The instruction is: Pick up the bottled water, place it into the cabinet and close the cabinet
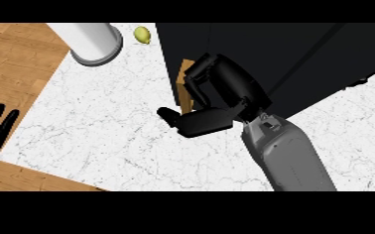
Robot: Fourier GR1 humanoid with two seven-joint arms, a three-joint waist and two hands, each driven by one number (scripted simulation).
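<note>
From the head view, the right hand [219, 96] sits just right of centre, its grey forearm [289, 156] running down toward five o'clock. Its fingers are curled against the front edge of the dark cabinet [293, 59], which fills the frame from twelve to three o'clock; a wooden handle [184, 82] shows just left of the fingers. Whether those fingers enclose anything I cannot tell. The bottled water shows nowhere, possibly hidden behind the hand or inside the cabinet. At eleven o'clock stands a white cylinder with a grey rim [95, 42], and just right of it a small yellow-green lemon [143, 34] lies on the white marble counter [110, 139]. At nine o'clock, the left hand [7, 121] shows only straight dark fingertips at the edge, resting.
</note>
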